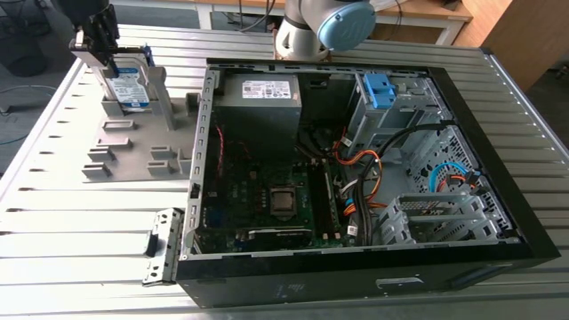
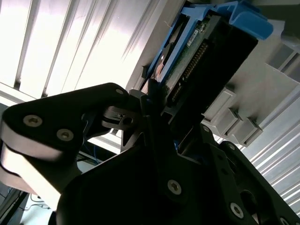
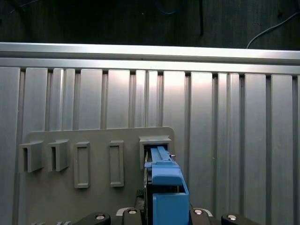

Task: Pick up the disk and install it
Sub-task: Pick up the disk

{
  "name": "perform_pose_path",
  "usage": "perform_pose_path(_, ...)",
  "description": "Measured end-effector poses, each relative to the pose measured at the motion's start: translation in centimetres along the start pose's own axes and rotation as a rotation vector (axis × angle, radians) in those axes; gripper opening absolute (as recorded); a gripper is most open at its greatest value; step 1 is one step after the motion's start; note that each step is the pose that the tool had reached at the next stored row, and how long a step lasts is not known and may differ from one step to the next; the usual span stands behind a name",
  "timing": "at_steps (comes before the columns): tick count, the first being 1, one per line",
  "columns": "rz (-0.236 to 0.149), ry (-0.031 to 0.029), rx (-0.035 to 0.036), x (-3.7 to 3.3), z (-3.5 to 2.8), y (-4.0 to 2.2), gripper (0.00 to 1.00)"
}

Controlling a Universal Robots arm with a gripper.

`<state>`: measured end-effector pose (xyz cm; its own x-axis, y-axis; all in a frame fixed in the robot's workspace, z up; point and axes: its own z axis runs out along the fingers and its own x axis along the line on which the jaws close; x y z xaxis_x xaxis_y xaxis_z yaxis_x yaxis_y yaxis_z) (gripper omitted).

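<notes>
Exterior view: the gripper [image 1: 108, 61] is cut off by the picture's top edge and covers the upper end of the disk [image 1: 127, 87]. The disk's lower end is hidden where it meets the grey holder [image 1: 133, 143] near the table's [image 1: 53, 220] corner. In the second wrist view, the gripper's dark body hides one end of the disk.

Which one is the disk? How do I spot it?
Find the big open computer case, then look to the exterior view's left of it at the grey holder plate on the table. The disk stands upright at that plate's far end, right under the gripper. It has a white-and-blue label and blue frame, unlike the grey box inside the case.
</notes>
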<state>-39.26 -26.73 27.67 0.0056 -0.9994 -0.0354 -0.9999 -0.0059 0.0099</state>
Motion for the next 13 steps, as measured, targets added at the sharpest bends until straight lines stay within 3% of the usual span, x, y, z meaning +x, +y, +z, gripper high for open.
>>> perform_pose_path(13, 0.0, -0.0007, 0.0005, -0.01, -0.36, 0.0, 0.36)
